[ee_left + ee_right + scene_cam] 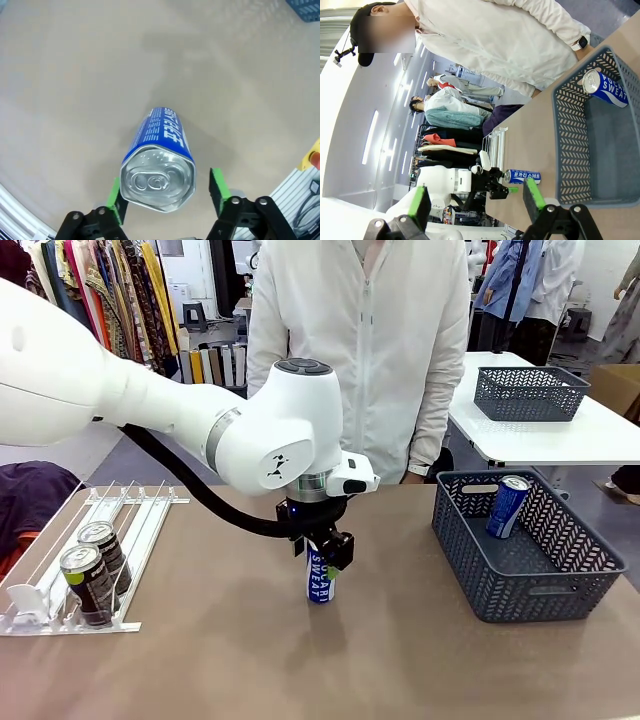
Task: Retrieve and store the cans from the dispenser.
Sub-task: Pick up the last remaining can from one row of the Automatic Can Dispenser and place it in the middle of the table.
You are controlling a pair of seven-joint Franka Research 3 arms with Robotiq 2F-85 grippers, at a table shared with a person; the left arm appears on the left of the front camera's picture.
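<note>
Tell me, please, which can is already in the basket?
The blue can leaning inside the grey basket; the other blue one stands on the table.

Brown tabletop [200,660] in the near ground, white table [560,440] at far right carrying a dark grey lattice basket [528,393], cardboard box [618,385] behind it, rail of colourful hanging garments [100,290] far left, grey floor [135,472] between, long strip lights [370,137] on a white ceiling
</note>
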